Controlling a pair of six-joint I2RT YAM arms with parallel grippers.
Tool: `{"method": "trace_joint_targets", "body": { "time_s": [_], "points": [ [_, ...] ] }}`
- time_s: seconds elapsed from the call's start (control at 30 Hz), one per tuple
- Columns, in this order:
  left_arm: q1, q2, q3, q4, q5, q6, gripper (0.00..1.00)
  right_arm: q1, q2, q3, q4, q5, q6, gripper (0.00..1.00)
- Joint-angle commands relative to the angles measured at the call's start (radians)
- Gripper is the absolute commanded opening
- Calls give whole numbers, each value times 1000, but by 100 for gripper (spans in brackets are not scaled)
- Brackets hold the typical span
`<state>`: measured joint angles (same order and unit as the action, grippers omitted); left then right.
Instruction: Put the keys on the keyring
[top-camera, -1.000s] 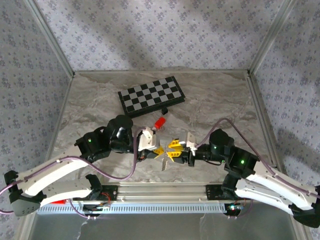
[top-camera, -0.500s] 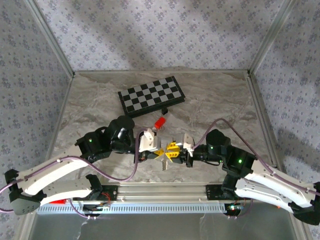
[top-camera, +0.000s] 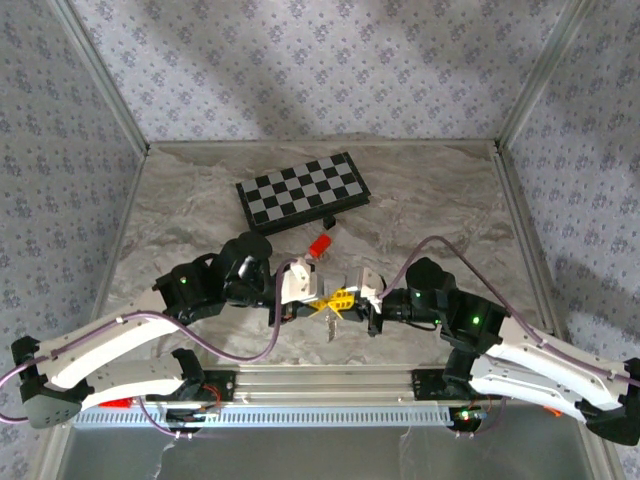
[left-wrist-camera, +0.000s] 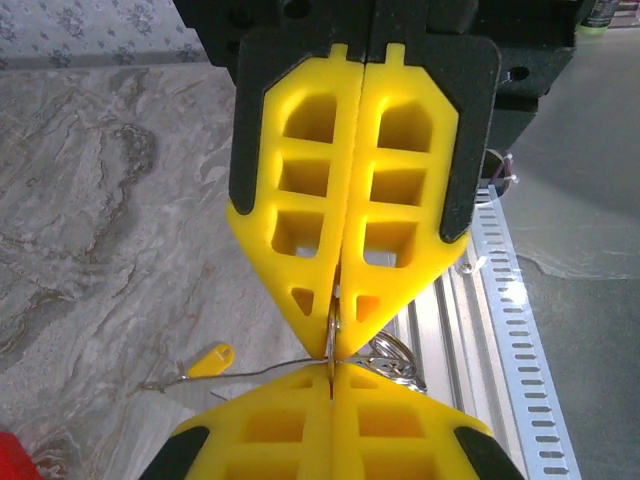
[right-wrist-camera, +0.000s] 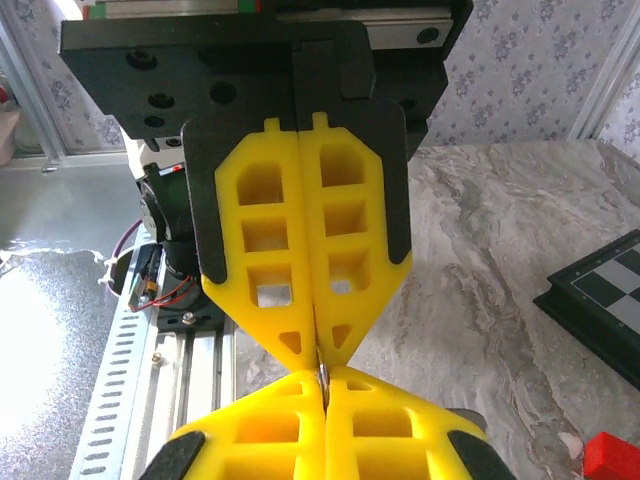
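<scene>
Just on the robot's side of the chessboard (top-camera: 303, 192), left gripper (top-camera: 318, 300) and right gripper (top-camera: 344, 298) pinch shut tip to tip on the keyring (left-wrist-camera: 333, 322), yellow key (left-wrist-camera: 208, 358) dangling — an uneven tug could slip it free.

Matt yellow plastic, moulded as an open lattice, on the left fingers (left-wrist-camera: 300, 200) and right fingers (right-wrist-camera: 265, 240), backed by matt black plastic. Smooth, faintly glossy grey marble-look worktop (left-wrist-camera: 110, 200). Thin silvery metal for the keyring (left-wrist-camera: 250, 374); glossy yellow plastic head on one of the keys (left-wrist-camera: 205, 360). Satin black-and-white chessboard (top-camera: 303, 193); just beside it, a shiny red plastic piece (top-camera: 321, 244).
</scene>
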<state>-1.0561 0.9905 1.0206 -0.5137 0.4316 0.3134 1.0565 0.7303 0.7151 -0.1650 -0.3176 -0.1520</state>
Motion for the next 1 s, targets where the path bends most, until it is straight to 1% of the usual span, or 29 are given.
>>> {"method": "trace_joint_targets", "body": {
  "time_s": [0.0, 0.1, 0.13, 0.2, 0.3, 0.37, 0.5, 0.6, 0.77, 0.97],
  "points": [
    [-11, -21, 14, 43, 17, -9, 0, 2, -13, 35, -8, 32, -12, 0],
    [-8, -73, -53, 152, 9, -65, 20, 1, -52, 11, 25, 13, -5, 0],
    [-8, -98, -88, 205, 10, -88, 24, 0, -67, -3, 45, 1, 4, 0],
    [-8, -155, -158, 318, 12, -147, 28, -1, -95, -28, 91, -32, 29, 0],
    [-8, -242, -251, 459, 1, -223, 29, -12, -122, -69, 184, -79, 79, 0],
    [-7, -274, -274, 495, 0, -252, 30, -21, -128, -89, 244, -114, 112, 0],
    [-7, -288, -289, 570, 35, -294, 30, -42, -125, -116, 356, -177, 165, 0],
    [-7, -276, -301, 649, 73, -327, 30, -50, -123, -134, 424, -193, 195, 0],
    [-7, -254, -299, 677, 102, -338, 30, -56, -117, -166, 540, -217, 248, 0],
    [-7, -240, -291, 685, 115, -336, 28, -60, -93, -168, 565, -236, 257, 0]
  ]
}}
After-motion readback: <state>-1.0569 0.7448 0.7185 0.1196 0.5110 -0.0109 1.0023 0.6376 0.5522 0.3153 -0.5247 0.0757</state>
